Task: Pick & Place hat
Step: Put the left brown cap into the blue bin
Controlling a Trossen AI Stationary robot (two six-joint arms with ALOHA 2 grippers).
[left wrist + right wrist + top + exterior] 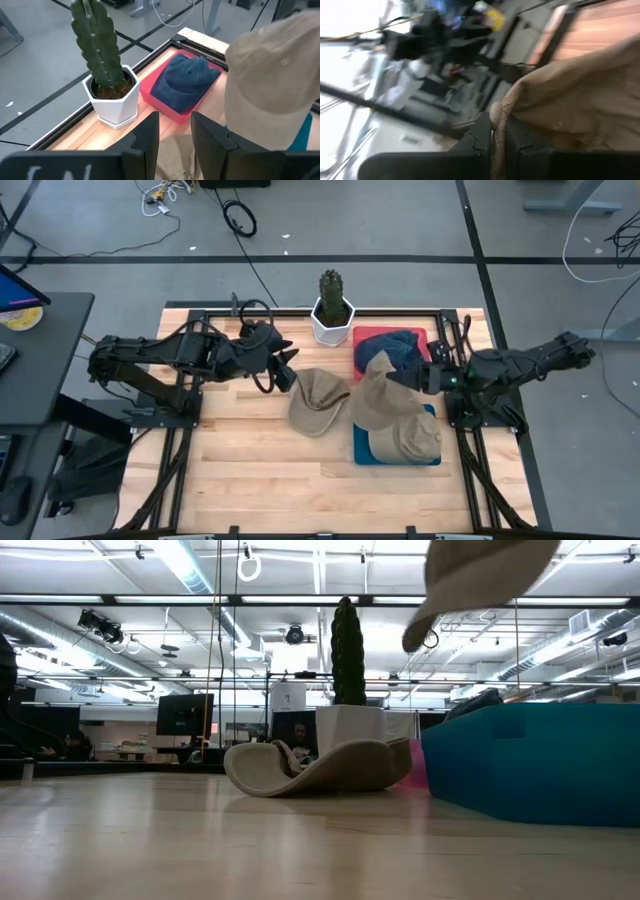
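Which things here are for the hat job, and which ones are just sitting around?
For the hat job:
- tan hat held up in the right gripper
- tan hat on the table
- tan hat in the blue tray
- navy hat in the red tray
- left gripper, empty

Just sitting around:
- cactus in its white pot

Three tan hats (318, 400), one blue hat (398, 348), one cactus (332, 292)
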